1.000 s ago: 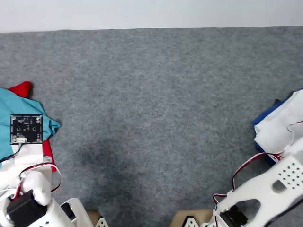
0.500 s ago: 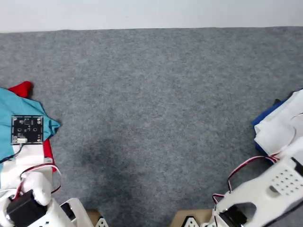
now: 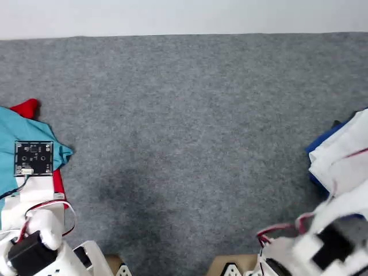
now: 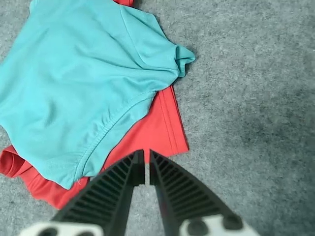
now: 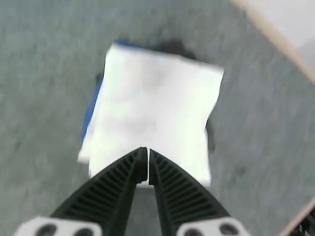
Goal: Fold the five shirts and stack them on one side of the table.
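1. Five shirts are in sight, in a pile of two and a pile of three, with two arms and two claws.
2. At the 9 o'clock edge of the grey table (image 3: 190,109) a teal shirt (image 3: 23,126) lies loose and unfolded on a red shirt (image 3: 26,107).
3. The red one shows at the teal one's 12 o'clock side and again as a strip at its 5 o'clock side, running along the 12-to-6 line.
4. A bunched corner of the teal shirt points toward 3 o'clock, at the middle of the table.
5. At the 3 o'clock edge a white shirt (image 3: 345,149), folded into a rough rectangle, sits on a blue shirt (image 3: 322,141) and a black one.
6. The blue one peeks out at the white one's 9 o'clock side, a corner aimed at 9 o'clock. The edge of the picture cuts this pile, so its long axis cannot be told.
7. The left claw (image 4: 146,155) hangs above the red shirt's edge, its jaws a thin slit apart and gripping nothing.
8. The right claw (image 5: 147,151) hangs over the white shirt's border, jaws likewise almost together and empty.
9. The left arm (image 3: 34,230) sits at 7 o'clock and the right arm (image 3: 328,247) at 5 o'clock.
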You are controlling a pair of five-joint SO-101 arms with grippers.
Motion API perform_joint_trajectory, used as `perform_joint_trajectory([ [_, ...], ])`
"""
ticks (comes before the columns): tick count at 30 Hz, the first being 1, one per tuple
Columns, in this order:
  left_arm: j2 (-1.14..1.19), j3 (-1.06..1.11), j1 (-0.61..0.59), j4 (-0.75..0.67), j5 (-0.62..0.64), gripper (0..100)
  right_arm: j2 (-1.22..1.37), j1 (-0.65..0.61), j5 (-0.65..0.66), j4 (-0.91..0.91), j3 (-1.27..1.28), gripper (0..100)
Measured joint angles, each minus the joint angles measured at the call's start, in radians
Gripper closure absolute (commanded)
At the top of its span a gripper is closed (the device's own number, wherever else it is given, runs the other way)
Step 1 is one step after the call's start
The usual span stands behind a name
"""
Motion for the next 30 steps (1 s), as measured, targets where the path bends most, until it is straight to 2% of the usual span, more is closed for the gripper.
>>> perform_joint_trajectory([
  [5,0.150,-0.037,-0.002,-0.009,0.000,97,-0.347,0.000,0.000,0.000,0.440,99.0],
  [13,0.683,-0.347,-0.002,-0.069,0.000,95,-0.717,0.000,0.028,-0.064,0.907,99.0],
  [17,0.987,-0.531,0.005,-0.086,-0.049,94,-0.841,0.000,0.152,-0.104,1.014,99.0],
  [22,1.343,-0.735,0.028,-0.089,-0.126,82,-0.970,0.000,0.318,-0.140,1.082,99.0],
  [30,1.686,-0.997,0.034,-0.075,-0.137,77,-1.100,0.000,0.382,-0.141,1.151,99.0],
])
